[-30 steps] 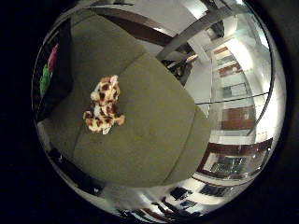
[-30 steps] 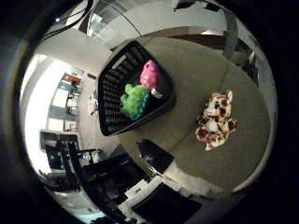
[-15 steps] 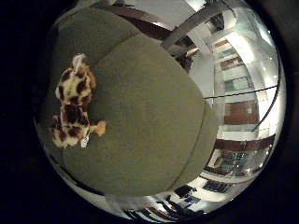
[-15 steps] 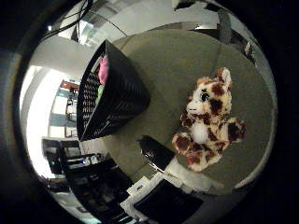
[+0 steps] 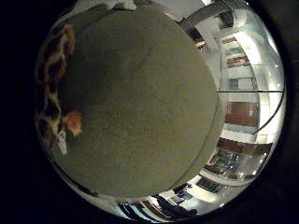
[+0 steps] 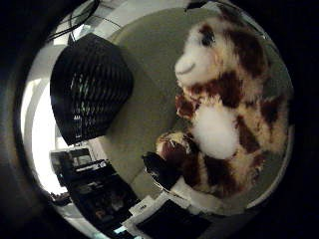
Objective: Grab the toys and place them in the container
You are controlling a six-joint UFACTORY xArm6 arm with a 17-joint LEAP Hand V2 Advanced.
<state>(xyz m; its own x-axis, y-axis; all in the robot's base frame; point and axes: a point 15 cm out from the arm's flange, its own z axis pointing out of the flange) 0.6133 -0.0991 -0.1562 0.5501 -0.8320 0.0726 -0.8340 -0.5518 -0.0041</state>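
Observation:
A plush toy [image 6: 219, 129], cream with brown patches and a white belly, lies on its back on the olive-green table [image 5: 149, 107] and fills much of the thumb side view, close under my palm. Its spotted side and an orange foot [image 5: 72, 122] show at the edge of the little finger side view. My right hand [image 6: 167, 174] shows only as a black fingertip with a white part beside the toy's leg; it is open and holds nothing. The black mesh container [image 6: 92, 94] stands on the table beside the toy; its inside is hidden.
The table's rounded edge [image 5: 205, 154] drops off towards a room with shelves and windows [image 5: 243, 107]. Dark furniture and clutter [image 6: 94, 199] lie beyond the table edge near the container.
The palm has come down close over the plush toy, which now looms much larger. The pink and green toys in the container have passed out of sight behind its wall.

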